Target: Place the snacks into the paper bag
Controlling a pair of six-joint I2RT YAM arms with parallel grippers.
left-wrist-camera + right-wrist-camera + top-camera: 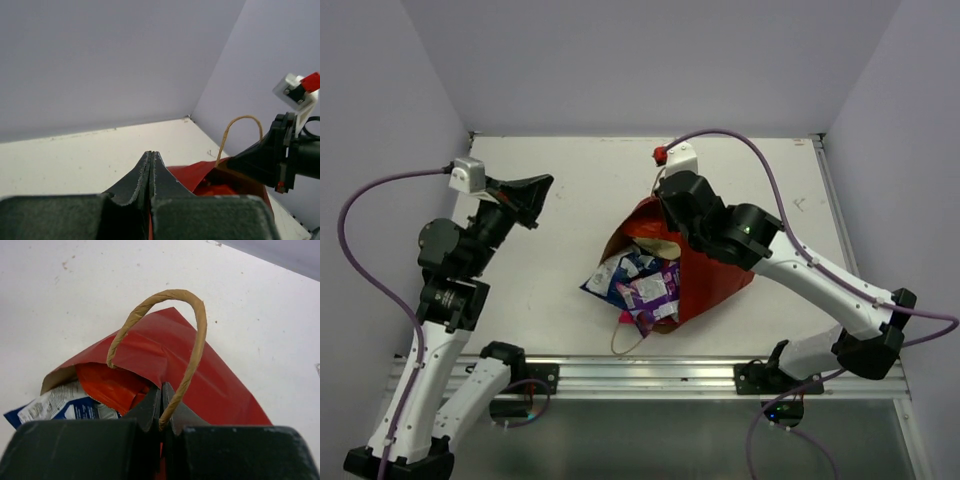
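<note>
- Left pincer [151,157]: jaws pressed together, nothing between them. It hangs above the worktop [570,170] at the left side, well apart from the load.
- From this pincer, seen from overhead, the paper bag [715,280] lies at about 4 o'clock.
- The bag is down on its side in mid-worktop. Its long axis runs roughly 3 to 9 o'clock, with the closed bottom toward 3 and the mouth gaping toward 9, facing the left arm.
- Snacks sit in the mouth, only partly inside. A blue-white packet [618,275] sticks out furthest toward 9 o'clock, and a purple packet [655,290] is just beside it. An orange-red packet [110,385] lies deeper under the upper flap. The other packets cannot be made out.
- Right pincer [161,392]: clamped narrow on the bag's upper rim, right where the cord handle [195,330] roots. That edge is held raised at the bag's 12 o'clock side.
- Judgement: the right arm is committed to holding the mouth open. The left is the free arm on the mouth side, so it is better placed to nudge the protruding packets toward 3 o'clock, along the bag's axis.
- Risk: a push across that axis would likely slide the packets off the lip, not in.
</note>
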